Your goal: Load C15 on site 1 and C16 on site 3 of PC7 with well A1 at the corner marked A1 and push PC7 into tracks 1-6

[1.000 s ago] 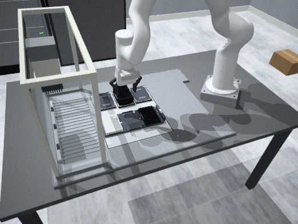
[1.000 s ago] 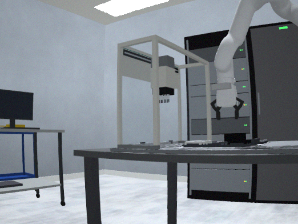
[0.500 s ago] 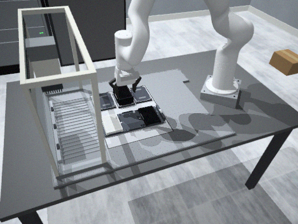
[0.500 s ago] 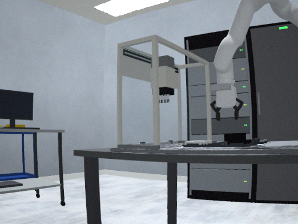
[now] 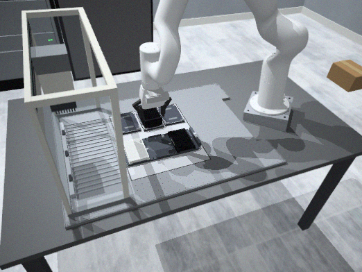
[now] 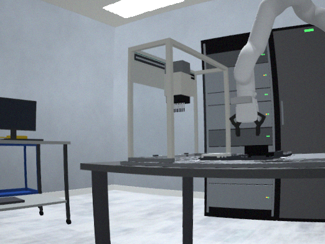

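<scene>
My gripper (image 5: 152, 108) is open and hangs straight above the black deep-well block C51 (image 5: 151, 119), which sits in the middle nest S2. In the side view the fingers (image 6: 248, 129) are clearly above the block (image 6: 256, 150) and apart from it. The carrier PC7 (image 5: 163, 146) lies on the apron in front of the rails. A black plate (image 5: 182, 139) lies on its site beside the handle (image 5: 196, 138). The middle site (image 5: 157, 143) is bare and the far site (image 5: 136, 150) looks pale. Nests S1 (image 5: 174, 114) and S3 (image 5: 130, 122) flank the block; I cannot tell what they hold.
The instrument's beige frame (image 5: 69, 94) stands at the left over the loading rails (image 5: 88, 156), with its pipetting head (image 6: 180, 85) hanging inside. The arm's base (image 5: 270, 111) is at the right. A cardboard box (image 5: 347, 74) lies on the floor beyond the table.
</scene>
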Controlling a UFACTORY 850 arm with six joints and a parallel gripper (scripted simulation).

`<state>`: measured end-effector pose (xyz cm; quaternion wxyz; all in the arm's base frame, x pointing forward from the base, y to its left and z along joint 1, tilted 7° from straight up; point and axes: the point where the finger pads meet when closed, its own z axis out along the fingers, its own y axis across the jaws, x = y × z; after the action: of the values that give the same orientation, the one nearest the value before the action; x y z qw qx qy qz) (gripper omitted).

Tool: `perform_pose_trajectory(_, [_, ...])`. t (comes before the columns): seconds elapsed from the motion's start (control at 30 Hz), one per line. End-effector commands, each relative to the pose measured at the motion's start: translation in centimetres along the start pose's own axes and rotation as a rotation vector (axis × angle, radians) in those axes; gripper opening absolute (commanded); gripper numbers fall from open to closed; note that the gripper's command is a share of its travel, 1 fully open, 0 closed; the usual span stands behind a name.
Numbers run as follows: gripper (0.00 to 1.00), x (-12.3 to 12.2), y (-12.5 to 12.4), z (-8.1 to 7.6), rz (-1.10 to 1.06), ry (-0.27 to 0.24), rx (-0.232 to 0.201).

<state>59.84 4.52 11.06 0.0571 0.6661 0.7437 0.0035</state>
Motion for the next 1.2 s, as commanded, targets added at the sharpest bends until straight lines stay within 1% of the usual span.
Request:
perform_pose_trajectory(0.0, [1.00, 0.0, 0.1, 0.3, 0.000, 0.000, -0.002])
perform_pose_trajectory(0.5, [1.00, 0.0, 0.1, 2.8, 0.000, 0.000, -0.002])
perform_pose_trajectory(0.57, [1.00, 0.0, 0.1, 2.8, 0.000, 0.000, -0.002])
perform_pose_trajectory(1.07, [1.00, 0.0, 0.1, 5.3, 0.000, 0.000, -0.002])
perform_pose_trajectory(1.17, [1.00, 0.0, 0.1, 5.4, 0.000, 0.000, -0.002])
